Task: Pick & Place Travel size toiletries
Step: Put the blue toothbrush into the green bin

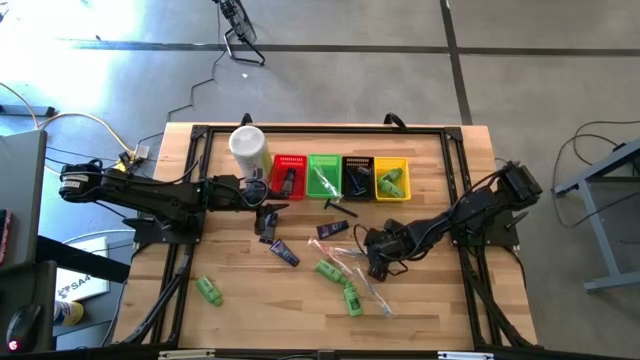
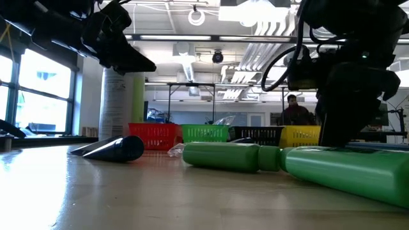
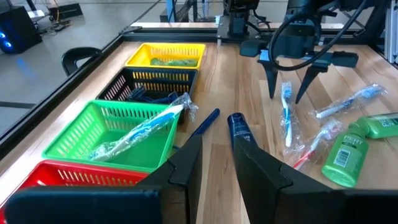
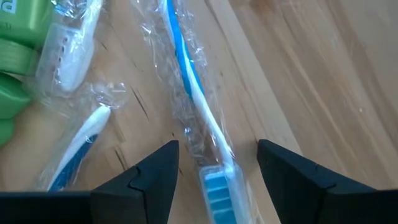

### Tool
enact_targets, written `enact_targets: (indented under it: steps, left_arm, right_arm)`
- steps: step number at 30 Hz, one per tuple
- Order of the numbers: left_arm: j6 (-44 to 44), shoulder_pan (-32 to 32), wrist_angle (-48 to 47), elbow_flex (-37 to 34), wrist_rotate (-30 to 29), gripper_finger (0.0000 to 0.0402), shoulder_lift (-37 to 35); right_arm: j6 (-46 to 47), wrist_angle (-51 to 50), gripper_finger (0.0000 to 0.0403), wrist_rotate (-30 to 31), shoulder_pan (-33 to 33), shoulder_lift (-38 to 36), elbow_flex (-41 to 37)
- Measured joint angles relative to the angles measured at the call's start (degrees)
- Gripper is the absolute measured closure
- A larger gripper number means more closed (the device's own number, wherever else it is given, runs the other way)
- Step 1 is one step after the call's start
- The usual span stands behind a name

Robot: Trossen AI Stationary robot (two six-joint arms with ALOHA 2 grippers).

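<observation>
On the wooden table [image 1: 440, 300], the right gripper [image 4: 214, 165] hangs with its fingers spread over a wrapped toothbrush [image 4: 198, 118]. To grip well, it should probably drop straight and close across the handle, not the loose wrapper. The toothbrush lies flat between the fingertips, untouched, beside green bottles [image 1: 340, 285].

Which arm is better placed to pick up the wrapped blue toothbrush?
The right. Its gripper hangs directly over the wrapped blue toothbrush, fingers open on both sides. The left gripper is near the baskets.
</observation>
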Motion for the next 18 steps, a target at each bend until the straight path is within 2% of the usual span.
enact_targets:
  steps: [11, 18]
  left_arm:
    - [0.0, 0.0, -0.4, 0.0, 0.0, 0.0313, 0.0]
    - [0.0, 0.0, -0.4, 0.0, 0.0, 0.0313, 0.0]
  right_arm:
    - [0.2, 0.2, 0.0194, 1.2, 0.3, 0.1, -0.1]
    - [0.2, -0.2, 0.025, 1.9, 0.6, 0.2, -0.2]
